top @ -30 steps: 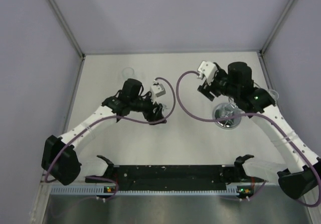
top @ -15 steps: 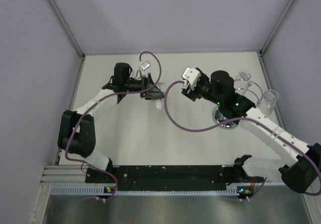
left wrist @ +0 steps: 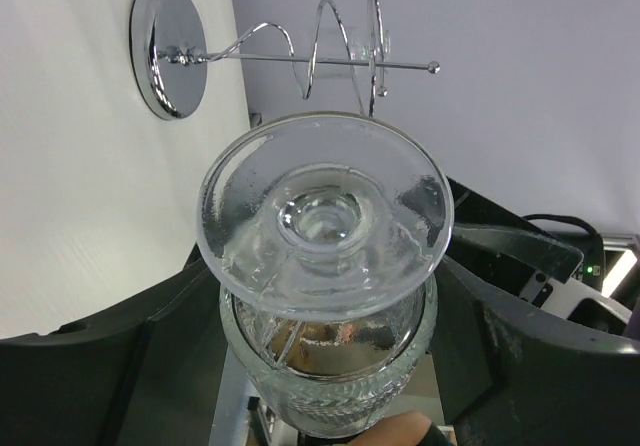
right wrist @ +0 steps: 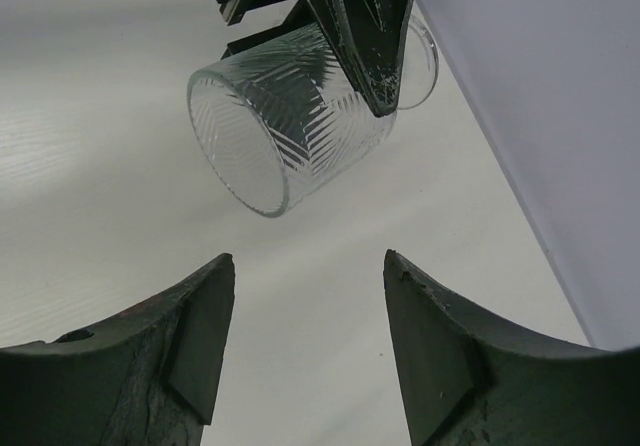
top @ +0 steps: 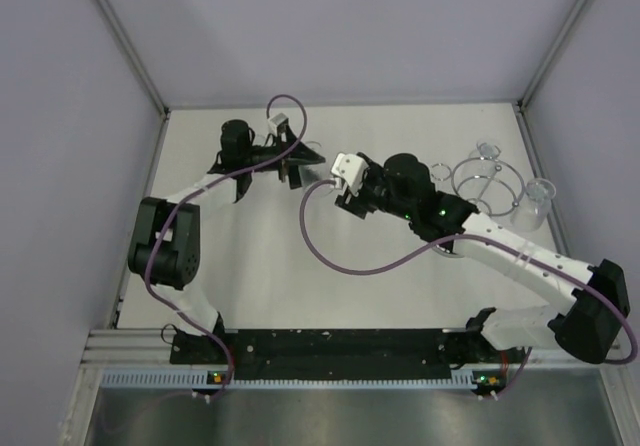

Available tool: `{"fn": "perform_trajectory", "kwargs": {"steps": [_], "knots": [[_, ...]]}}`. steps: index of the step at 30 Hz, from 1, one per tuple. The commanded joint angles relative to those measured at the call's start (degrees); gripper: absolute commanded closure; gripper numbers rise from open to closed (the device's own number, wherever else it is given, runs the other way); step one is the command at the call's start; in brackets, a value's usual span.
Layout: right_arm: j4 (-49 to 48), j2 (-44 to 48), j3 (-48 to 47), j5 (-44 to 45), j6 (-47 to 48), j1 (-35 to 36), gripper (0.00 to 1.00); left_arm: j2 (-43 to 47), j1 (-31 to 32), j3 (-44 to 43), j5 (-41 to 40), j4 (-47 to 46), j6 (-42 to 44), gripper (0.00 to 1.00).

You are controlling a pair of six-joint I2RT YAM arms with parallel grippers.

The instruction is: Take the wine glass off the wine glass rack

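A clear patterned wine glass (left wrist: 325, 216) lies sideways in my left gripper (left wrist: 325, 376), its round foot pointing towards the wrist camera. The left gripper (top: 297, 166) is shut on its bowl, held above the table at the far middle. The chrome wine glass rack (top: 478, 178) stands at the far right; in the left wrist view its disc base (left wrist: 168, 51) and curved arms show beyond the glass. My right gripper (top: 345, 184) is open and empty, just right of the held glass. In the right wrist view the glass (right wrist: 290, 116) hangs ahead of the open jaws (right wrist: 310, 296).
Another glass (top: 535, 204) hangs on the rack's right side, and one more (top: 487, 151) at its far side. The right arm crosses in front of the rack's base. Grey walls close in the table on the left, far and right sides.
My left arm has swung towards the far side, carrying the glass with it. My right gripper has moved left, away from the rack, and now faces the held glass.
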State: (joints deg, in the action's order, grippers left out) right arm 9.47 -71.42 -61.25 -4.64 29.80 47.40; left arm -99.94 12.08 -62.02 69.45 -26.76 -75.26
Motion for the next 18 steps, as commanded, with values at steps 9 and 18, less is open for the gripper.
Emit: {"fn": "perform_trajectory", "kwargs": {"steps": [9, 18], "knots": [[-13.5, -5.7, -4.1, 12.3, -7.7, 3.4, 0.45, 3.0, 0.1, 7.3, -6.0, -2.9, -19.6, 1.0], [-14.0, -7.2, -4.7, 11.4, -9.1, 4.4, 0.48, 6.1, 0.1, 8.8, -8.3, 4.2, -22.6, 1.0]]}}
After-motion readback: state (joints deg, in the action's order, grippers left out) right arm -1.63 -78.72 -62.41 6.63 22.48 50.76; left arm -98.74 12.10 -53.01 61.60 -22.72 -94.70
